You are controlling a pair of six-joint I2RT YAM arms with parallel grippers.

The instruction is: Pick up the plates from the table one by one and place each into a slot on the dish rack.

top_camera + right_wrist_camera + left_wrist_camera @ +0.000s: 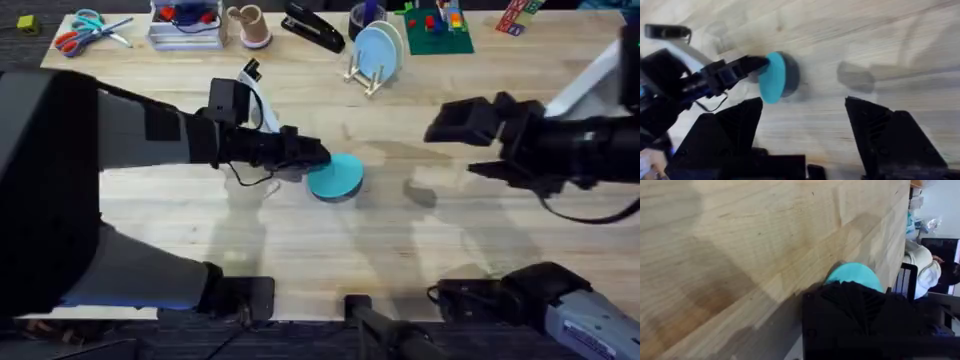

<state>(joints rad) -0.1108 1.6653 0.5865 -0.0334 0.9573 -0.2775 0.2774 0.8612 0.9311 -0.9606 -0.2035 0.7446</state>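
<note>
A bright turquoise plate (337, 178) hangs tilted just above the middle of the table (300, 250), with a dark shadow under it. My left gripper (312, 160) is shut on its left rim. The same plate (771, 77) stands nearly on edge in the right wrist view, where the left gripper (754, 65) grips it from one side. In the left wrist view a black finger (855, 310) covers most of the plate (852, 273). A pale blue plate (376, 48) stands in a slot of the dish rack (365, 78) at the back. My right gripper (805, 130) hovers open at the right.
Along the back edge lie scissors (85, 30), a clear tray (185, 28), a cup (250, 25), a black stapler (312, 28) and a green plate of toy bricks (437, 30). Bare wood stretches between the held plate and the rack.
</note>
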